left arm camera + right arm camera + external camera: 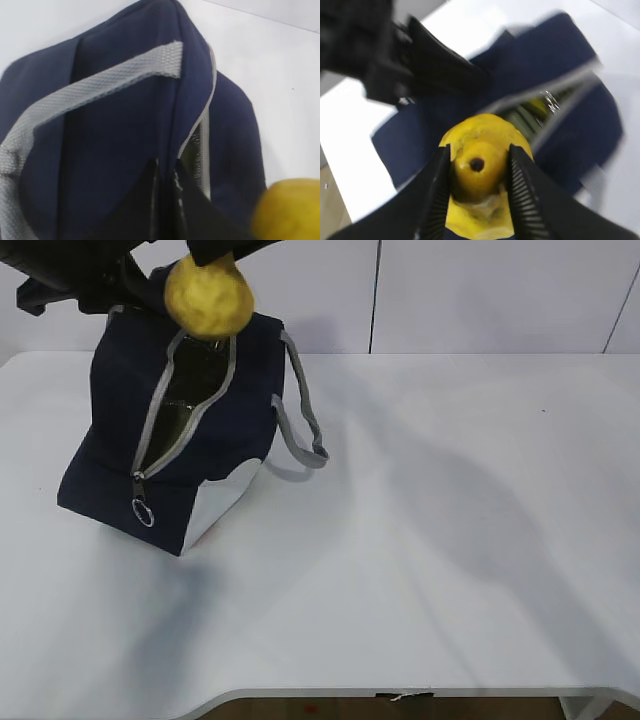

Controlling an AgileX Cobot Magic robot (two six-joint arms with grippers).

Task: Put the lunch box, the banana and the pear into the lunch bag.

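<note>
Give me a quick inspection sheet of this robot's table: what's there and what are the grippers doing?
Surface: white table, bare right of the bag.
Job's things: lunch bag upright, zipper open; pear held above the opening. Lunch box and banana: not clearly visible; something yellow glints inside the bag.
Clutter: nothing seen.
Grippers: right gripper shut on the pear; left gripper close against the bag's top edge near the opening, seemingly pinching the fabric.
Cables: nothing seen.
Surroundings: white wall panels behind.
</note>
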